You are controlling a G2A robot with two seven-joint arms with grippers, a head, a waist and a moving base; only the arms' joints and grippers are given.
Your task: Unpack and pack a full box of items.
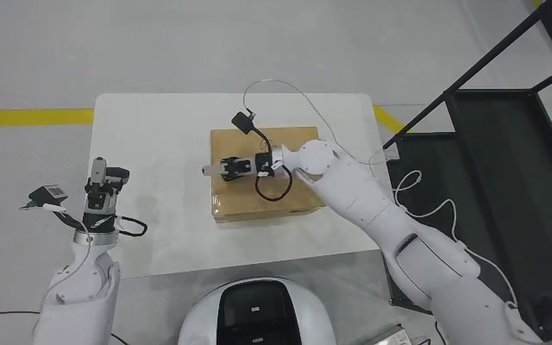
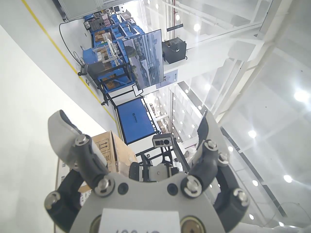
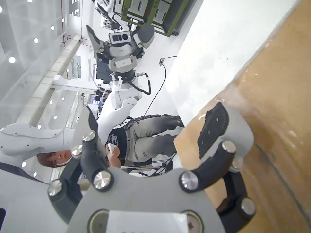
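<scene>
A closed brown cardboard box [image 1: 237,203] lies in the middle of the white table [image 1: 155,129]. My right gripper [image 1: 211,170] reaches across the box top, pointing at its left edge. In the right wrist view the right gripper [image 3: 153,112] is open, with one finger pad [image 3: 213,127] close over the box [image 3: 279,98] near its corner and nothing between the fingers. My left gripper [image 1: 100,164] stands at the table's left edge, apart from the box. It points upward and the left gripper [image 2: 133,120] is open and empty, with the box [image 2: 114,146] low beside it.
A thin white cable [image 1: 285,86] loops over the table behind the box. A black metal rack [image 1: 483,129] stands just off the table's right side. Bare table surface lies between the box and the left arm.
</scene>
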